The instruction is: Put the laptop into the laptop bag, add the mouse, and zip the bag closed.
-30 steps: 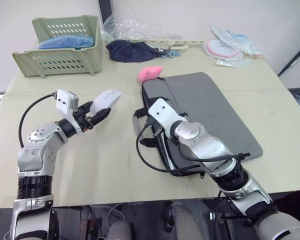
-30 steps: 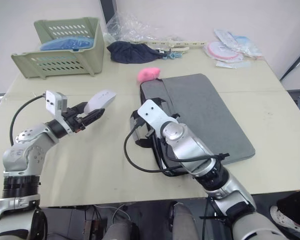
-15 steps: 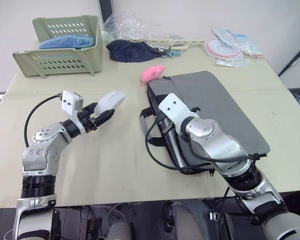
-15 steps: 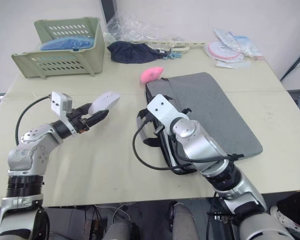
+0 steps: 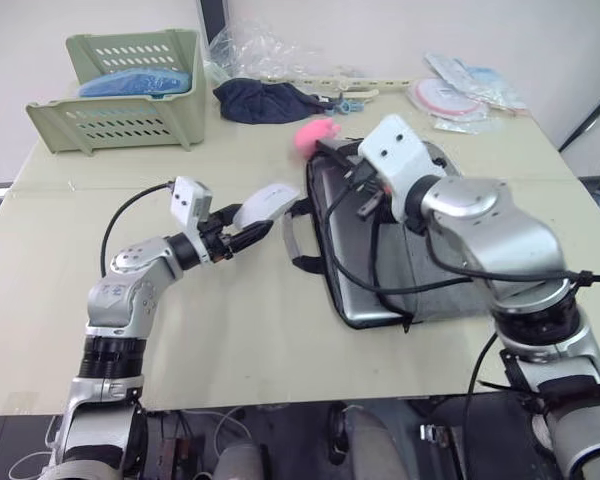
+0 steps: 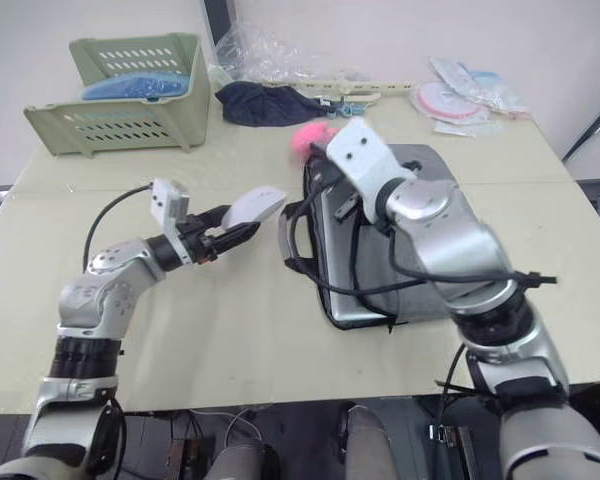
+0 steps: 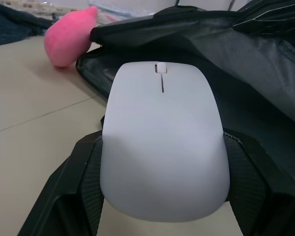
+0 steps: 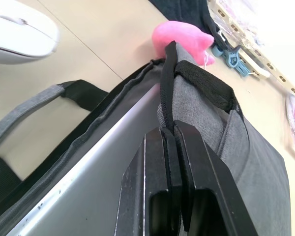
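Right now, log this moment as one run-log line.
left gripper: holds mouse beside bag opening | right gripper: lifts bag flap by its edge | laptop: inside bag | zip: open

Looks like a lab or test room. Plain beige table (image 5: 230, 350) against a bare white wall. Green crate (image 5: 120, 90), plastic bags (image 5: 260, 50) and packets (image 5: 470, 90) lie along the table's far edge.

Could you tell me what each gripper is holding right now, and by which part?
Left gripper: the mouse, by its sides. Right gripper: the laptop bag's top flap, by its edge.
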`<state>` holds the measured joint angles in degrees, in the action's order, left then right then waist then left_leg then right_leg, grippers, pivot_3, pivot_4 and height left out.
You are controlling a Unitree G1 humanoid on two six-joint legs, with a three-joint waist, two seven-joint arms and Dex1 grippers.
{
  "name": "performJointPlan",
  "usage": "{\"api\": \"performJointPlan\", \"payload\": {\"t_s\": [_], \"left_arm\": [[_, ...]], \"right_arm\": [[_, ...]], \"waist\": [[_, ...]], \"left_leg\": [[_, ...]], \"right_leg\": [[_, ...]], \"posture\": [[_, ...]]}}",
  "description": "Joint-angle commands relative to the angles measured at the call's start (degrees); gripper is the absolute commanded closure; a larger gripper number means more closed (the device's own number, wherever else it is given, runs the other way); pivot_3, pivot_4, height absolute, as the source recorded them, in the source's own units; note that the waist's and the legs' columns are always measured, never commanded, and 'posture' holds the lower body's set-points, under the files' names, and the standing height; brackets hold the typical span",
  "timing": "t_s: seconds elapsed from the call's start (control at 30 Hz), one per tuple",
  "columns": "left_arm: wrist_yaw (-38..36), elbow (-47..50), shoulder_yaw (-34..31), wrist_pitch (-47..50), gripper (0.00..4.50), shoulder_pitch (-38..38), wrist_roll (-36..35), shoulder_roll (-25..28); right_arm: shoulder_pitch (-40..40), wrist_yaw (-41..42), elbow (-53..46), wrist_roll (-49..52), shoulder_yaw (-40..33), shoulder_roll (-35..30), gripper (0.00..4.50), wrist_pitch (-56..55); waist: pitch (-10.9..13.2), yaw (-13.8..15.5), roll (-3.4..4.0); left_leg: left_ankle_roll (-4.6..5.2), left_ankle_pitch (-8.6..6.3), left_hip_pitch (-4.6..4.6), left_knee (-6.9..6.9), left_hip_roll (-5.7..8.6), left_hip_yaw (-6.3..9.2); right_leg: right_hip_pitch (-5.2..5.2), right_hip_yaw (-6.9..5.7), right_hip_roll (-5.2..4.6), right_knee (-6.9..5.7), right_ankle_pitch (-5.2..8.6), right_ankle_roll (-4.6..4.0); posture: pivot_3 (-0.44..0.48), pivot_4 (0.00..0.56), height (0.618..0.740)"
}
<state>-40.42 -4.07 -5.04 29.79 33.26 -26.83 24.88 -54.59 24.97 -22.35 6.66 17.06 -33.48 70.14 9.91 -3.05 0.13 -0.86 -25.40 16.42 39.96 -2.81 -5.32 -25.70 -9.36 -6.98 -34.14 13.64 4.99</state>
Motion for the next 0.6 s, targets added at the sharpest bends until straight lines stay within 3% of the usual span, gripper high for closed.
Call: {"api": "performJointPlan", "payload": {"t_s": [0.03, 0.6], "left_arm": [[-1.85, -1.6, 1.06, -1.91, 1.74, 2.47, 0.4, -0.83], [-9.75, -17.36, 7.63, -9.86, 1.74, 12.04, 4.74, -8.94]], "right_arm": [[-2.02, 3.74, -2.35, 1.2, -1.23, -2.2, 4.49, -2.76], [-10.37, 10.61, 0.61, 3.7, -1.99, -5.02, 4.49, -5.56]], "waist": [[0.0, -0.03, 0.0], [0.02, -0.15, 0.03]], "left_leg": [[0.0, 0.0, -0.01, 0.0, 0.0, 0.0], [0.03, 0.02, 0.04, 0.04, 0.0, -0.02]], "right_leg": [[0.0, 0.0, 0.0, 0.0, 0.0, 0.0], [-0.01, -0.02, 0.01, -0.01, -0.02, 0.02]], "posture": [[0.0, 0.15, 0.74], [0.0, 0.15, 0.74]]}}
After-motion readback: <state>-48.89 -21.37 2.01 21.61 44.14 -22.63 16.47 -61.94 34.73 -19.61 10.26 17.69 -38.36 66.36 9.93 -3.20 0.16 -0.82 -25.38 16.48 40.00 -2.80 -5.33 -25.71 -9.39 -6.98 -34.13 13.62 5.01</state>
